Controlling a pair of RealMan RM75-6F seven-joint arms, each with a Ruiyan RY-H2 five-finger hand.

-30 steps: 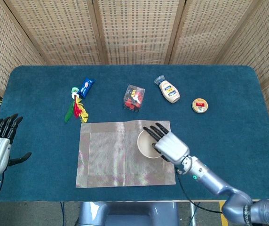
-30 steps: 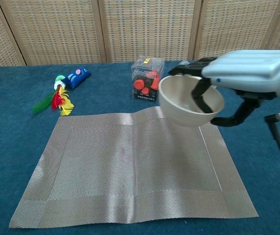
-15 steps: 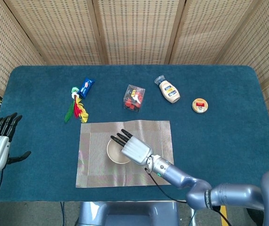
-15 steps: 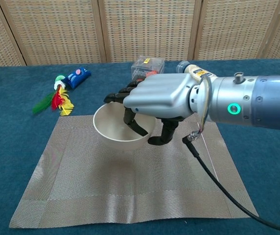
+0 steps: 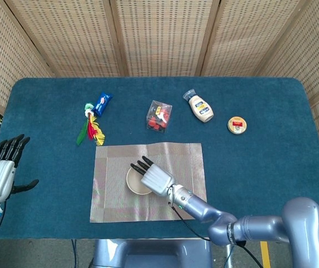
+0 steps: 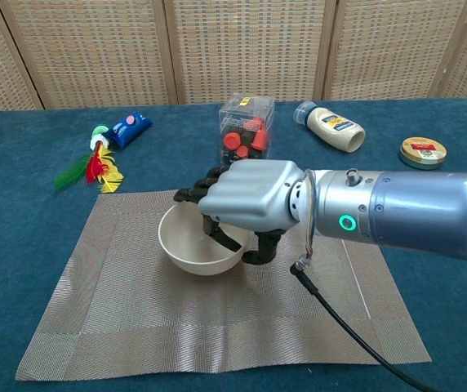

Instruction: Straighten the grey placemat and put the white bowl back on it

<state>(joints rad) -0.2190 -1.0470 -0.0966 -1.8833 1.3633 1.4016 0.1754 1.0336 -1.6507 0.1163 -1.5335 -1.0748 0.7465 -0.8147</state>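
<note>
Right hand [image 6: 246, 202] grips the white bowl [image 6: 194, 245] on the grey placemat [image 6: 135, 310]; labels unreadable.

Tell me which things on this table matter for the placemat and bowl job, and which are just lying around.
Part of the job:
grey placemat
white bowl, resting on the mat
right hand, gripping the bowl's rim

Just lying about:
clear box of red pieces
mayonnaise bottle
small round tin
blue packet
feather toy
</note>
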